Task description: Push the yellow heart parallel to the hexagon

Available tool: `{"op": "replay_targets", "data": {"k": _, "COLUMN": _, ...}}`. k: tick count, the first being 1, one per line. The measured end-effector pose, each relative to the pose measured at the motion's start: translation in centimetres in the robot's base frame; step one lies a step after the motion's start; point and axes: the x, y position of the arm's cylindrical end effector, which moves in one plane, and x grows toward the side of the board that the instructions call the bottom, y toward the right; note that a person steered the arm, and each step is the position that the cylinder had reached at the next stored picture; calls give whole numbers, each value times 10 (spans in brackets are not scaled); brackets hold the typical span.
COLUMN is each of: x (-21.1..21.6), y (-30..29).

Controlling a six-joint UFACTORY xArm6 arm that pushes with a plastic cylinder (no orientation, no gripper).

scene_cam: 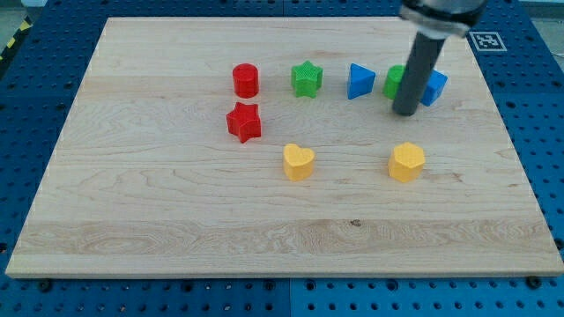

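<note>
The yellow heart (299, 162) lies near the board's middle. The yellow hexagon (406, 162) lies to its right, at about the same height in the view. My tip (405, 112) stands above the hexagon, a short gap away from it, in front of a green block (394, 81) and a blue block (434, 87). The rod hides parts of those two blocks. The tip is well to the right of the heart.
A red cylinder (246, 80), a green star (307, 78) and a blue triangle (359, 81) line up along the top. A red star (244, 121) lies up and left of the heart. The wooden board (132, 220) sits on a blue pegboard.
</note>
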Motion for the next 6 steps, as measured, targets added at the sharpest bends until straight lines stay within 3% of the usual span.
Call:
{"op": "replay_targets", "data": {"k": 2, "x": 62, "y": -104}}
{"op": "replay_targets", "data": {"k": 5, "x": 62, "y": -169}}
{"op": "replay_targets", "data": {"k": 6, "x": 61, "y": -163}}
